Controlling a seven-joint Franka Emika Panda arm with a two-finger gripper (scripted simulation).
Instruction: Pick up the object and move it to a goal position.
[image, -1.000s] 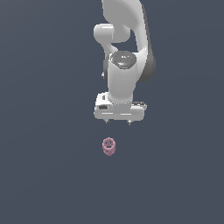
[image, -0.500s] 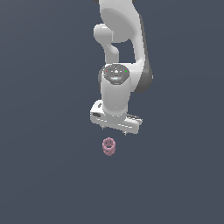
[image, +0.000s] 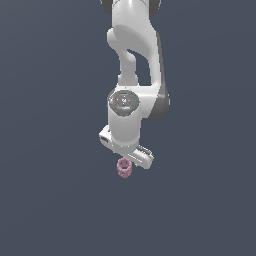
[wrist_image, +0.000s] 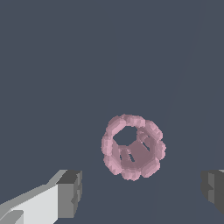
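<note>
The object (image: 124, 168) is a small dusty-pink bumpy cylinder lying on the dark grey floor, partly covered by the white hand in the exterior view. In the wrist view the object (wrist_image: 132, 147) shows its hollow end and ribbed inside. My gripper (wrist_image: 142, 190) is open, its two dark-tipped fingers (wrist_image: 70, 194) wide apart, with the object in line with the gap between them but beyond the tips. In the exterior view my gripper (image: 131, 161) hangs just above the object; the fingertips themselves are hard to make out there.
The white arm (image: 134, 60) rises straight up out of the exterior view. Around it there is only plain dark grey floor (image: 50, 200).
The arm has come down toward the object and the hand has turned about its vertical axis. The object has not moved.
</note>
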